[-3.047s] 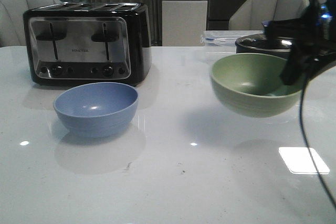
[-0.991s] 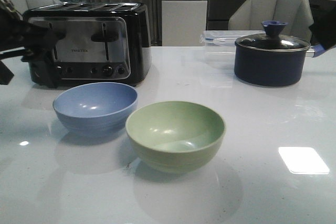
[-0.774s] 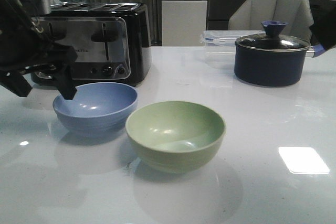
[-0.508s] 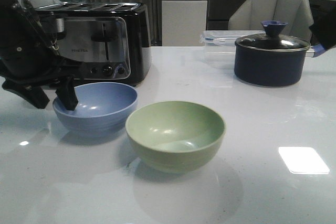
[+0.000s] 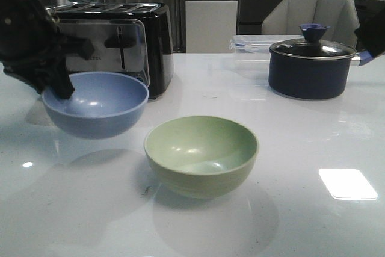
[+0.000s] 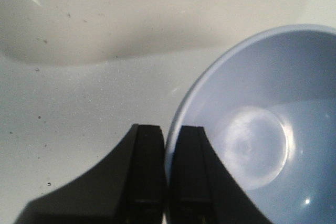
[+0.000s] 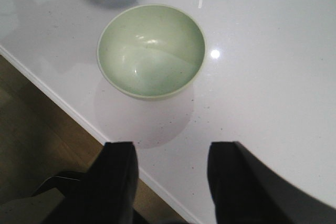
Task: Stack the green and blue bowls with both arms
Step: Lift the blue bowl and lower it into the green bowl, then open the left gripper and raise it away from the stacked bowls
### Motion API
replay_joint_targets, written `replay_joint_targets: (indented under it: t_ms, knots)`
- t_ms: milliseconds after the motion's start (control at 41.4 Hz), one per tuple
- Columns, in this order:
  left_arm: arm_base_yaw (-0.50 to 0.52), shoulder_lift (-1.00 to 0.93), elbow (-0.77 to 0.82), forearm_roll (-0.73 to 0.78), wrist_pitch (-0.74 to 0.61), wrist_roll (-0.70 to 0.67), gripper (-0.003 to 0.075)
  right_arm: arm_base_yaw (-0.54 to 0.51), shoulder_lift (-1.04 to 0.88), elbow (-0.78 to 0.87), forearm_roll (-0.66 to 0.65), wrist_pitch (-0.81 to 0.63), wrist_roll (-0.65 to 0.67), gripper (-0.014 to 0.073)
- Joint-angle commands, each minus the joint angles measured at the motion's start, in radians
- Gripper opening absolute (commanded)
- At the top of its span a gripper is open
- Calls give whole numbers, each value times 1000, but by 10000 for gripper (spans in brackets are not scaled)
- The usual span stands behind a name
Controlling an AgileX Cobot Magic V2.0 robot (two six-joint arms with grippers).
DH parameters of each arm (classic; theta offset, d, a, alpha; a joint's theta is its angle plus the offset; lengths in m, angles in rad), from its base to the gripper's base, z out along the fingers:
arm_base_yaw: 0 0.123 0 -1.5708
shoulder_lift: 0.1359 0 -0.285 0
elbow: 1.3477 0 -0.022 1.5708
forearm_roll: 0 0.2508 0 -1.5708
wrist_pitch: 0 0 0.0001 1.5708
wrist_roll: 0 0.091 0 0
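My left gripper [image 6: 167, 182] is clamped on the rim of the blue bowl [image 5: 95, 103], one finger [image 6: 147, 171] outside the wall and the other inside. The blue bowl hangs clear of the white table [image 5: 301, 148], its shadow below it, in front of the toaster [image 5: 114, 43] and up-left of the green bowl [image 5: 201, 154]. The green bowl rests upright on the table, apart from the blue bowl. My right gripper [image 7: 170, 179] is spread wide and holds nothing, above the table edge near the green bowl. A navy lidded pot [image 5: 310, 67] stands well to the right of the toaster.
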Motion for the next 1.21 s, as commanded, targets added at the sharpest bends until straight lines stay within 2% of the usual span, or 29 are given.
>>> replay_joint_targets:
  t_ms: [0,121,459,919,1016,1136,1185]
  knots:
    - [-35,-118,-68,-30,20,6,97,2,-8,-27,-2,-62,-8,435]
    - [-102,-163,-121,-69,77,13,97,2,-8,-27,-2,-62,-8,435]
    - [-307,-119,-154,-91,72,21,97,2,-8,-27,-2,-62,-8,435]
    - [-330,91,-154,-87,12,21,104,2,-8,-27,-2,-60,-8,435]
    - [-330,106,-154,-87,3,21,177,2,-8,-27,-2,-60,-8,435]
    - [-330,102,-164,-87,21,21,357,2,-8,-27,-2,-60,-8,435]
    - [-330,92,-168,-78,32,21,400,2,-8,-27,-2,-60,-8,435]
